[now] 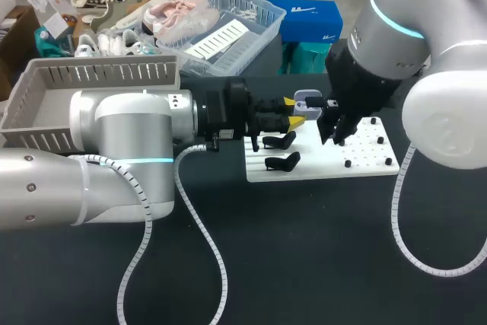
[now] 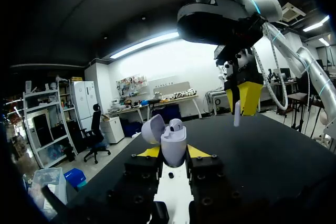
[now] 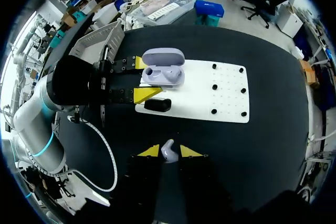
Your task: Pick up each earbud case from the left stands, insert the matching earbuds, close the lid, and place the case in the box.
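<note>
My left gripper (image 2: 173, 153) is shut on the body of a lavender earbud case (image 2: 173, 148), held upright. Its lid (image 2: 152, 128) is open and one earbud (image 2: 177, 125) sits inside. In the head view the case (image 1: 308, 99) hangs over the white board (image 1: 319, 167), above two black stands (image 1: 279, 141). My right gripper (image 3: 167, 151) is shut on a lavender earbud (image 3: 168, 149) and hovers to the right of the open case (image 3: 164, 69). From the left wrist view the right gripper (image 2: 244, 98) shows just beyond the case, the earbud (image 2: 237, 115) poking out below its tips.
The board's right half (image 3: 228, 90) carries several small black pegs. A grey slatted crate (image 1: 99, 81) stands at the table's back left, behind my left arm. A clear basket with shoes (image 1: 221, 20) and a blue box (image 1: 308, 17) lie further back.
</note>
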Tool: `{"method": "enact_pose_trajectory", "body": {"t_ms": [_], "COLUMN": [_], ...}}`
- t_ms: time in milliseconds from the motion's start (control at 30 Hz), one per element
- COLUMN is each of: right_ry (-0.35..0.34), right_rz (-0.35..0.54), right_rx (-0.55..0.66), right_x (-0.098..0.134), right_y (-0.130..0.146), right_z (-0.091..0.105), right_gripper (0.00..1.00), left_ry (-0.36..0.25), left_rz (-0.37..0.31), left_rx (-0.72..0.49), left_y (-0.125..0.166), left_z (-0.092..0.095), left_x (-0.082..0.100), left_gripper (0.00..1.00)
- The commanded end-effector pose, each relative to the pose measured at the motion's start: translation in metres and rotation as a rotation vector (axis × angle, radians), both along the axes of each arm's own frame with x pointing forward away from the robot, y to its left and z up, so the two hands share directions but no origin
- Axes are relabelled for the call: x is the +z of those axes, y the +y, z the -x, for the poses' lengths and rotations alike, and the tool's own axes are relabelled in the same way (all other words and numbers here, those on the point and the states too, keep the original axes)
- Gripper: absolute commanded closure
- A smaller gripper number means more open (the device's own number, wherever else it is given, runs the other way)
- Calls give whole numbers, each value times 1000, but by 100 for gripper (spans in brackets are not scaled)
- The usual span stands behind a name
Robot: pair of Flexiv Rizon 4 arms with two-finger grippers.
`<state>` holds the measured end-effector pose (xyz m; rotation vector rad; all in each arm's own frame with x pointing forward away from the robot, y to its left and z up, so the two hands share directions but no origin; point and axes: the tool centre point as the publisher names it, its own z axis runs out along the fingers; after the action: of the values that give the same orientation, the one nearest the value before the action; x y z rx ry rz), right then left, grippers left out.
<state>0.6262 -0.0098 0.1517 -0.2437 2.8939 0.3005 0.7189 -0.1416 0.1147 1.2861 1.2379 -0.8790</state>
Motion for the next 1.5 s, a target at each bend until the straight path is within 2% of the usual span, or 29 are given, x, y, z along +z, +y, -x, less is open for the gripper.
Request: {"method": "enact_pose_trajectory", "body": {"t_ms": [33, 500, 667, 1033, 1500], "right_ry": [1, -67, -74, -84, -60], "right_rz": [10, 68, 50, 102, 109], "right_rx": [22, 143, 205, 356, 447], "right_x": [12, 37, 38, 39, 27], "right_y": [6, 26, 28, 26, 16], "right_z": [-8, -46, -55, -62, -64], "right_gripper": [100, 100, 100, 100, 100], "left_ry": [-2, -2, -2, -2, -2], "left_rz": [2, 2, 2, 2, 2], "left_rx": [3, 3, 3, 3, 3], "left_y": [0, 0, 0, 0, 0], "left_z": [0, 0, 0, 0, 0], "left_x": [0, 0, 0, 0, 0], "left_gripper": [100, 100, 100, 100, 100]}}
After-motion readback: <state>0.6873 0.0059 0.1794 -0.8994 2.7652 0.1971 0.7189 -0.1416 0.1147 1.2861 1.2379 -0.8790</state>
